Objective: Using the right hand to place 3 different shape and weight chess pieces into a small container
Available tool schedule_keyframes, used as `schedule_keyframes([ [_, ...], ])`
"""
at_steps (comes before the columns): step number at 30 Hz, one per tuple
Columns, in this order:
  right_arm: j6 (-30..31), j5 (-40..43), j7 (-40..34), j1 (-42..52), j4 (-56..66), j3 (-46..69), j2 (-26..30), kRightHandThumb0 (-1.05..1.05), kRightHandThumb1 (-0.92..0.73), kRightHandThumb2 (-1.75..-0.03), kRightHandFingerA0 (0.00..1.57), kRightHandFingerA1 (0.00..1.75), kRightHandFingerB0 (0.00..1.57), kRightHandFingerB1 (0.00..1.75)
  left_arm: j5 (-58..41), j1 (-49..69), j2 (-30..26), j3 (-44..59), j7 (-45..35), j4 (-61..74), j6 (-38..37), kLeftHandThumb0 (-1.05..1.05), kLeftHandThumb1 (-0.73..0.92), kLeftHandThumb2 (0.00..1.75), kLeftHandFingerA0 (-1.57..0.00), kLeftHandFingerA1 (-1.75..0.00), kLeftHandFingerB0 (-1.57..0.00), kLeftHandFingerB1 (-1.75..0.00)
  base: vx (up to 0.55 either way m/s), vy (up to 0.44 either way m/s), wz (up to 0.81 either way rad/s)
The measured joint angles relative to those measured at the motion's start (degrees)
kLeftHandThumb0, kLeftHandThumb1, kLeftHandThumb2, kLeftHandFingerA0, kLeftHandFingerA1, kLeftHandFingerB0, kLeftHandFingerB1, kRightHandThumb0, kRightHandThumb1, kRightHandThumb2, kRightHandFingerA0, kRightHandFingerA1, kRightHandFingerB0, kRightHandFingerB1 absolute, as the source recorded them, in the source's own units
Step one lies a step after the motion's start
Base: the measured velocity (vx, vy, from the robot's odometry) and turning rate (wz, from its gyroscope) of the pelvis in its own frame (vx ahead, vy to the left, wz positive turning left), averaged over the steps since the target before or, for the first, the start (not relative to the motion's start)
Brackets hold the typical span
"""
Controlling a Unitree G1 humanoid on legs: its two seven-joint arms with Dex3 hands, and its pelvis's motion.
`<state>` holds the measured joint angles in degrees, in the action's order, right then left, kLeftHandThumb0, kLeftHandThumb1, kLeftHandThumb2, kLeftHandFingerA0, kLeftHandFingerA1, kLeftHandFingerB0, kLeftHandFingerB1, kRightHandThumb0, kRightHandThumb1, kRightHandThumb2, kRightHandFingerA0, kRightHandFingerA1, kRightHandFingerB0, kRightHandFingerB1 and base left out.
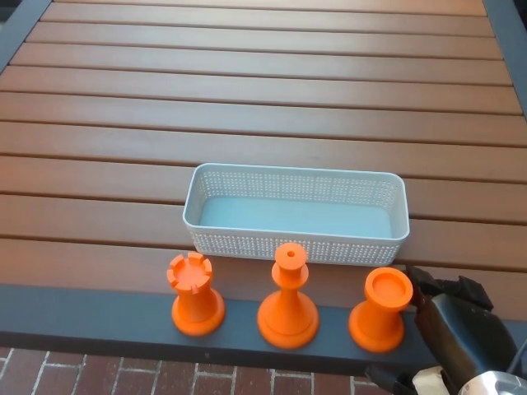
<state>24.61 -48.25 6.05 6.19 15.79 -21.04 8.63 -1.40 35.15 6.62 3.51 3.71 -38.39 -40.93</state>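
A: Just right of the cup-topped piece, what is showing?

B: The right hand is sitting there, low at the counter's near edge. Its dark fingers are reaching toward that piece's rim, very close or perhaps touching; I cannot tell which. The fingers are looking spread and are gripping nothing.

A: And the other pieces?

B: Left of the cup-topped piece, the tall knobbed piece is standing upright, and farther left again the castle-topped piece is standing too. All three are lining up in a row, each with its long axis vertical.

A: Where is the container lying?

B: The white container is sitting just behind the cup-topped piece and the knobbed one, empty, its long side running parallel to the row.

A: Which arm is nearer?

B: The right one; the left hand is not showing. I judge the cup-topped piece is coming first, needing a sideways closing from its right.
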Motion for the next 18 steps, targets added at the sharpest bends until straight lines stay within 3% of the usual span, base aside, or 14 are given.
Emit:
schedule_keyframes([
  [1,0.05,-0.03,-0.24,-0.06,-0.17,0.0,-0.34,-0.85,-0.48,-0.86,0.0,0.89,0.08,0.81,0.04,0.0,-0.01,0.0,-0.03,-0.01,0.0,-0.1,0.2,1.68,-1.31,-1.37,-1.12,-1.28,0.0,0.0,0.0],
  [2,0.12,-0.06,-0.47,-0.11,-0.32,0.02,-0.68,-0.73,-0.49,-0.98,0.2,0.9,0.0,0.75,0.06,0.01,-0.01,0.0,-0.04,-0.01,0.0,-0.19,0.3,1.71,-1.33,-1.4,-1.07,-1.25,0.0,0.0,0.0],
  [8,0.22,-0.45,-5.27,-1.15,-3.74,0.13,-6.32,-0.73,-0.58,-1.02,0.26,0.94,0.01,0.76,0.15,-0.23,-0.08,0.0,-0.14,-0.75,-0.15,-0.23,0.28,1.75,-1.31,-1.4,-1.07,-1.28,0.0,0.0,0.0],
  [10,0.23,-0.45,-6.19,-1.46,-4.32,0.12,-7.26,-0.73,-0.6,-1.04,0.25,0.93,0.01,0.76,0.16,-0.25,-0.1,-0.04,-0.15,-0.78,-0.16,-0.16,0.3,1.75,-1.27,-1.39,-1.08,-1.27,0.0,0.0,0.0],
  [11,0.23,-0.45,-6.54,-1.52,-4.47,0.11,-7.62,-0.76,-0.76,-0.44,0.05,1.5,0.0,1.26,0.16,-0.25,-0.09,-0.06,-0.17,-0.81,-0.16,-0.19,0.33,1.75,-1.26,-1.38,-1.09,-1.27,0.0,0.0,0.0],
  [12,0.23,-0.44,-6.82,-1.59,-4.64,0.1,-8.05,-0.76,-0.76,-0.44,0.05,1.5,0.0,1.26,0.12,-0.25,-0.08,-0.07,-0.25,-0.85,-0.16,-0.19,0.33,1.75,-1.26,-1.38,-1.09,-1.27,0.0,0.0,0.0],
  [13,0.23,-0.44,-7.29,-1.73,-4.94,0.08,-8.66,-0.68,-0.6,-1.06,0.33,0.95,0.09,0.79,0.02,-0.26,-0.07,-0.06,-0.44,-0.94,-0.16,-0.16,0.34,1.75,-1.24,-1.36,-1.09,-1.29,0.0,0.0,0.0],
  [14,0.23,-0.45,-7.67,-1.88,-5.1,0.13,-8.89,-0.68,-0.6,-1.06,0.33,0.95,0.09,0.79,-0.03,-0.24,-0.07,-0.07,-0.56,-0.93,-0.16,-0.16,0.34,1.75,-1.24,-1.36,-1.09,-1.29,0.0,0.0,0.0],
  [15,0.33,-0.5,-8.3,-2.1,-5.61,0.26,-9.46,-0.74,-0.81,-0.43,0.15,1.61,0.0,1.35,-0.06,-0.17,-0.07,-0.16,-0.83,-0.87,-0.16,-0.17,0.32,1.75,-1.27,-1.34,-1.1,-1.26,0.0,0.0,0.0],
  [16,0.39,-0.55,-8.62,-2.16,-5.82,0.3,-9.75,-0.74,-0.81,-0.43,0.15,1.61,0.0,1.35,-0.07,-0.12,-0.07,-0.19,-0.92,-0.83,-0.16,-0.17,0.32,1.75,-1.27,-1.34,-1.1,-1.26,0.0,0.0,0.0],
  [17,0.48,-0.65,-9.17,-2.28,-6.16,0.41,-10.16,-0.52,-0.6,-1.06,0.43,0.95,0.23,0.82,-0.12,-0.11,-0.06,-0.2,-1.08,-0.98,-0.17,-0.21,0.32,1.74,-1.31,-1.32,-1.11,-1.23,0.0,0.0,0.0],
  [18,0.6,-0.73,-10.1,-2.53,-6.5,0.82,-10.72,-0.52,-0.6,-1.06,0.43,0.95,0.23,0.82,-0.34,-0.22,-0.05,-0.12,-1.44,-1.77,-0.38,-0.21,0.32,1.74,-1.31,-1.32,-1.11,-1.23,0.0,0.0,0.0],
])
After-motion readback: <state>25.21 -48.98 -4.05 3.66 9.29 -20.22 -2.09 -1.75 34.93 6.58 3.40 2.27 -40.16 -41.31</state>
